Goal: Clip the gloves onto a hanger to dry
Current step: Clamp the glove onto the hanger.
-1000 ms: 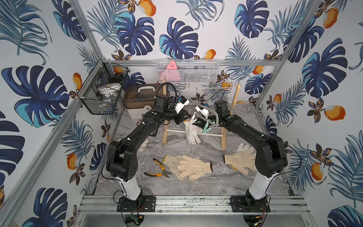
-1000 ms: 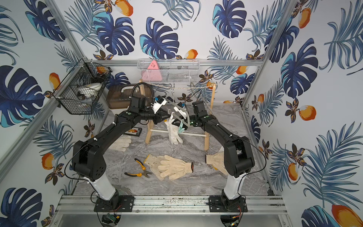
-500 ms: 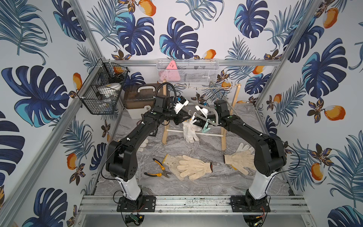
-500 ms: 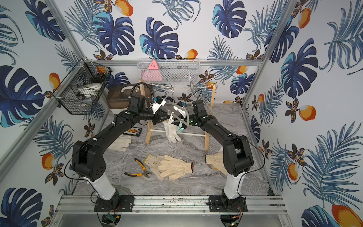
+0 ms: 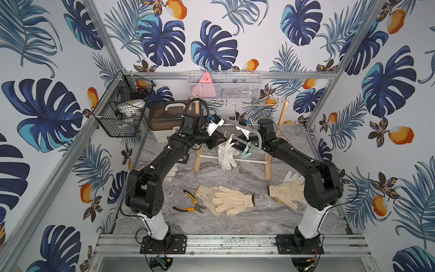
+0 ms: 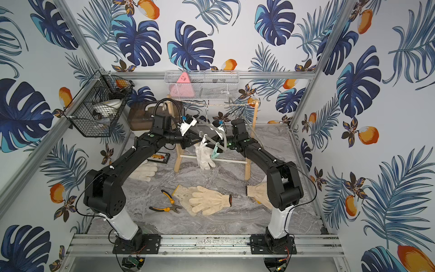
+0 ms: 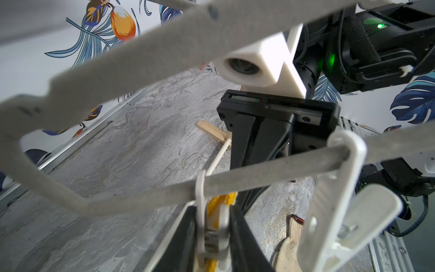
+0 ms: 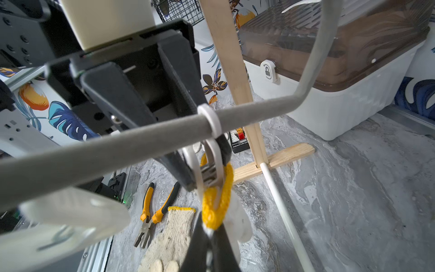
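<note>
1. Grip, left side: my left pincer (image 7: pixel 211 212) is part open across the handles of a small white plastic clip (image 8: pixel 211 120). The clip hooks over the lower bar of a grey flocked hanger (image 8: pixel 117 146).
2. Right side: my right pincer (image 8: pixel 208 235) is pinched tight on a white glove with a yellow cuff (image 5: pixel 227 155), just below the cuff edging.
3. The yellow edging sits at the mouth of the clip. Whether the clip bites the fabric I cannot tell, because both wrist views are blurred there.
4. That glove hangs fingers-down, clear of the table, in front of a light wooden rack (image 5: pixel 197 162).
5. A second white clip (image 7: pixel 334 212) and a mint-green clip (image 5: pixel 246 154) also hang from the hanger.
6. On the grey marbled tabletop (image 5: pixel 235 223), a cream glove with a dark red-black cuff (image 5: pixel 233 200) lies over a second cream glove (image 5: pixel 202 193) near the centre.
7. A third cream glove (image 5: pixel 287 192) lies by my right arm, and a fourth cream glove (image 6: pixel 143 170) by my left.
8. Orange-and-black pliers (image 5: pixel 186 208) lie just beside the central pair.
</note>
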`<state>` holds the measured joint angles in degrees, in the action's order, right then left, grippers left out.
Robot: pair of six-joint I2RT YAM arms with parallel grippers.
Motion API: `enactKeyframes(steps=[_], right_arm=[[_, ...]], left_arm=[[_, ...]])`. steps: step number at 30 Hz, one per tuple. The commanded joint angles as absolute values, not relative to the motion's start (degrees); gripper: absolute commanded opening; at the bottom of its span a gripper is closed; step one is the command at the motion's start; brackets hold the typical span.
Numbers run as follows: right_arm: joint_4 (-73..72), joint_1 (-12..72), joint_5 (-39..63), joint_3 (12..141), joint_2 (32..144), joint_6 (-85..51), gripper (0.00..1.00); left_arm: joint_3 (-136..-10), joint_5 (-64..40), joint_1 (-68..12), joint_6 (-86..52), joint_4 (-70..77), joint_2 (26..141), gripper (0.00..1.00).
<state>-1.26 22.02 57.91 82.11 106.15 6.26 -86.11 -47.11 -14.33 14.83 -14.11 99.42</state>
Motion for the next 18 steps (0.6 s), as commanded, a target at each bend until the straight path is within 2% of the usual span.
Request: enactKeyframes(steps=[1,7,11,16,18], right_arm=[[-4.37,21.88,59.75,82.22,105.64,4.78,0.0],[-5.99,21.88,60.11,81.5,105.37,3.27,0.0],[-4.31,21.83,59.84,81.99,105.6,4.3,0.0],[-1.52,21.88,58.7,83.07,106.03,6.32,0.0],[-0.5,21.86,58.15,83.56,106.13,6.98,0.0]], left_arm=[[-85.92,-48.44,-14.24,14.55,-12.27,99.14,0.26],[-85.72,-48.78,-14.19,13.55,-10.91,99.92,0.3],[-85.6,-48.15,-14.21,13.57,-10.39,99.69,0.36],[-85.51,-47.52,-14.24,13.36,-10.11,99.32,0.5],[-85.37,-47.24,-14.15,13.36,-10.11,98.99,0.6]])
